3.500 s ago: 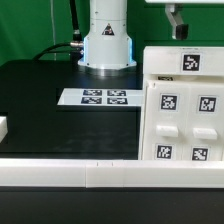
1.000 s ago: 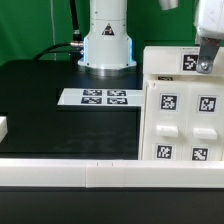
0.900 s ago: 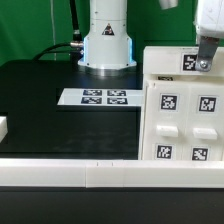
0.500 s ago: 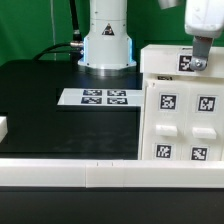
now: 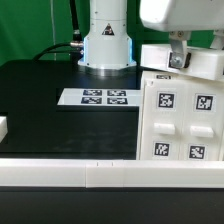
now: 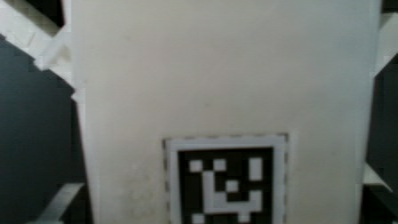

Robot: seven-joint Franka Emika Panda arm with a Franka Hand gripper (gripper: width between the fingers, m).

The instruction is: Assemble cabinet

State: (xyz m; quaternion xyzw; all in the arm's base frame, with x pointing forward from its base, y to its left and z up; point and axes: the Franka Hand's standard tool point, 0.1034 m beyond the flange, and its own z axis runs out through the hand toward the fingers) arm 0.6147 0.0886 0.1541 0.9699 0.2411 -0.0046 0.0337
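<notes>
White plastic fills the scene as the arm's gripper [image 5: 178,60] stands at the upper rear edge of the cabinet [image 5: 180,115], its pale housing looming over the box on the exterior view's right. One dark fingertip [image 5: 178,60] shows against the cabinet's top edge; the jaws are pinching the cabinet's top piece. The wrist view is taken up almost wholly by a broad white face of the cabinet's separate top piece, blurred, with one black-and-white tag [image 6: 228,182] low on it and black table showing past both sides. In the exterior view the cabinet stands on the black table [image 5: 40,90], tilted slightly, its front face carrying four square tags around two raised white blocks [image 5: 182,128]. To the exterior view's left of it, apart from the box, lies the marker board [image 5: 98,97] with its tags, flat before the robot's white base [image 5: 105,45]. A small white block [image 5: 3,127] sits at the far left edge. A white rail [image 5: 90,168] runs across the foreground.
</notes>
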